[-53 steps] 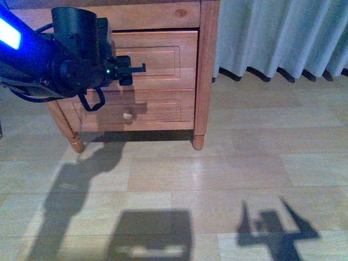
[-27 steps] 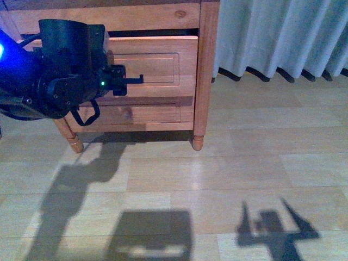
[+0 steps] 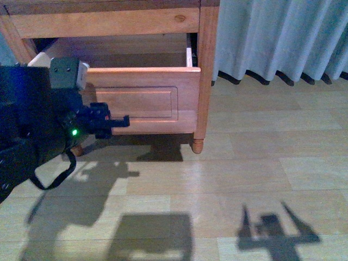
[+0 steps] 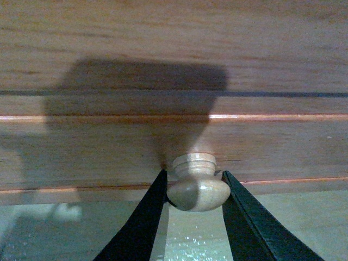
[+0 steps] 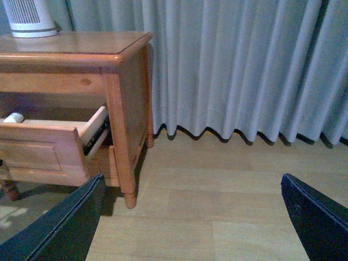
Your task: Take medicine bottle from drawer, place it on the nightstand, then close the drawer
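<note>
The nightstand (image 3: 209, 65) stands at the back, and its taller drawer (image 3: 142, 100) is pulled well out. My left gripper (image 4: 197, 191) is shut on the drawer's round wooden knob (image 4: 197, 187), one black finger on each side. In the front view the left arm (image 3: 32, 125) hides the knob. A small white rounded thing (image 5: 13, 117) peeks over the drawer's (image 5: 43, 147) front edge. It looks like the medicine bottle, and most of it is hidden. My right gripper (image 5: 193, 182) hangs open over the floor, right of the nightstand (image 5: 76, 46).
A tall white ribbed appliance (image 5: 30, 16) stands on the nightstand's top. Grey curtains (image 3: 283, 32) hang to the floor on the right. Pale wood flooring (image 3: 228, 163) lies in front, with the arms' shadows on it.
The drawer has slid from nearly closed to well open. My left gripper came toward me and lower with the knob in it. The shorter drawer front below is now covered.
</note>
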